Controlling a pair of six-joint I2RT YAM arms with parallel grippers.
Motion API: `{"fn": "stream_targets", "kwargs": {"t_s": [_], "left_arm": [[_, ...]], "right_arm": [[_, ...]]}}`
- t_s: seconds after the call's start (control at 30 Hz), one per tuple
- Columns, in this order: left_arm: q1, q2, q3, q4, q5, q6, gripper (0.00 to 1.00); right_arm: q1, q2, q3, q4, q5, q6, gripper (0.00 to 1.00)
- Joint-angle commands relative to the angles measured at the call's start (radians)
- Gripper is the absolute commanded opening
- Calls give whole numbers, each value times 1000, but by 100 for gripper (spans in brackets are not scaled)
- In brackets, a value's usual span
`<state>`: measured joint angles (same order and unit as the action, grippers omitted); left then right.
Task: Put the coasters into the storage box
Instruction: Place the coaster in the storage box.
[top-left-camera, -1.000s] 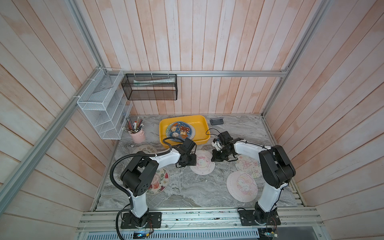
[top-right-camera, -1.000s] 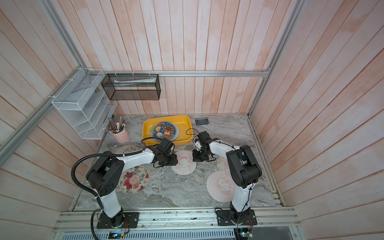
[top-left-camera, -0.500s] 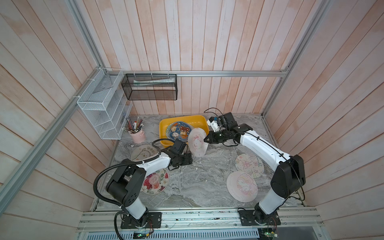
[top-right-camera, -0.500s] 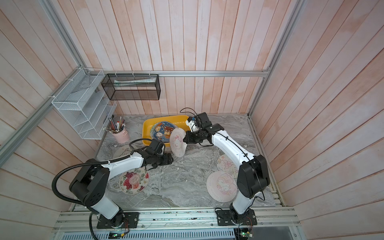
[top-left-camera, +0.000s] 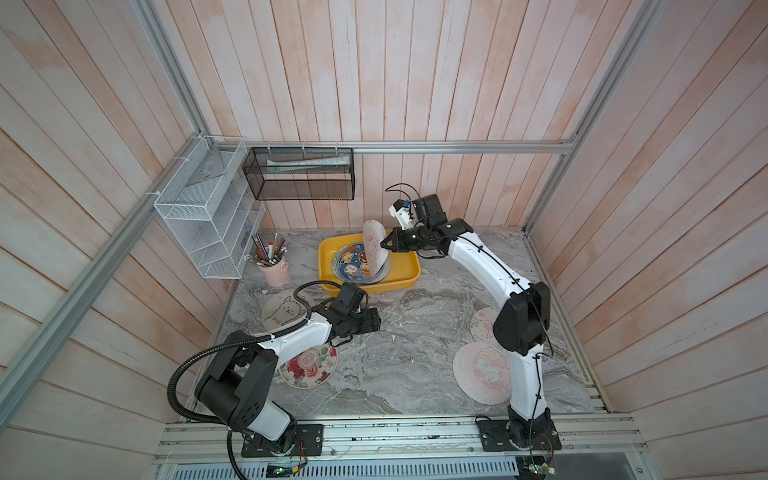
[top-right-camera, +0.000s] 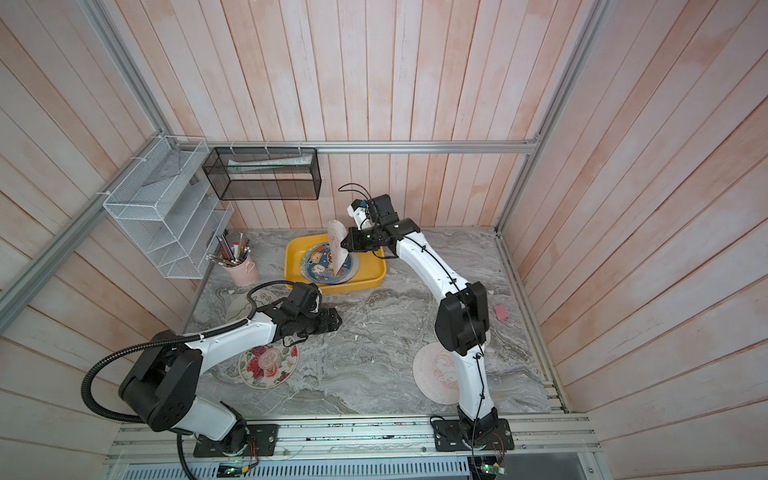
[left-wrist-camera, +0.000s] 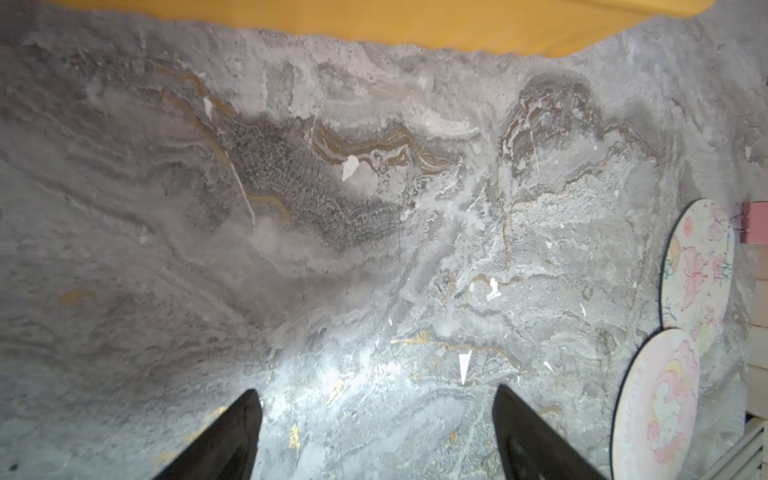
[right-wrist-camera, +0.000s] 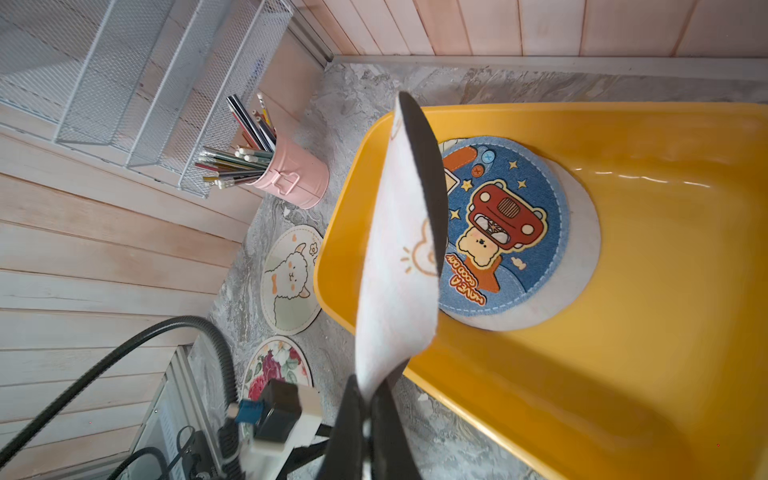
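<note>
While the right arm stretches toward the back of the grey marbled surface, the right fingers are pinched shut on the rim of a thin round cream coaster with a dark underside. It stands on edge, nearly upright, directly over the shallow yellow plastic storage box! Its lower edge dips within the box's outline, and whether it touches anything below, I cannot tell.

Down in the box, a round blue coaster printed with a bear and a red car lies flat on a larger pale grey round mat.

Now the other side: the left fingers are spread wide and hold nothing, low over bare marble just in front of the box. The left wrist view confirms it, with two dark fingertips apart and only stone between them.

Four more lie out on the surface. A cream coaster with a fluffy white animal sits beside the left arm, near the box's front corner. A floral coaster in red and pink is partly covered by that arm. Across the way, a pale coaster with pink butterfly drawings and a pink coaster with a unicorn lie just beside each other, both partly hidden by the right arm in both top views.

A pink metal cup of pencils stands to the side of the box, below the white wire rack. A black mesh basket hangs on the back wall, and a small pink block lies near the right wall.
</note>
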<state>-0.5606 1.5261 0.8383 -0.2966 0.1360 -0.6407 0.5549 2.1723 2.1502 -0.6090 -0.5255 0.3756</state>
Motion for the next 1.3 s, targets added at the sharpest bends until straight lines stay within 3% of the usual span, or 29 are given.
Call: {"fn": "stream_targets", "kwargs": {"t_s": [0.0,0.13,0.33,0.7,0.87,0.93,1.27], "left_arm": [[8,-30,-24,10,-10,-10,88],[9,-40,-33,8,-12,-14,89],[8,-42,-27,4,-13,-13,89],[8,-22,-7,6,-9,-11,90],[8,-16,6,2,-9,-9,91],[8,-14,10,1,-9,-7,92],[7,6,31,4,2,-5,93]], "right_arm": [[26,103,137,-37,-36,24,0],[25,228,246,-58,-39,40,0],[-8,322,255,-86,14,40,0],[-63,346,204,-159,133,-21,0],[-69,330,195,-182,161,-41,33],[-69,307,171,-180,172,-46,40],[-84,102,-61,-130,198,-63,50]]}}
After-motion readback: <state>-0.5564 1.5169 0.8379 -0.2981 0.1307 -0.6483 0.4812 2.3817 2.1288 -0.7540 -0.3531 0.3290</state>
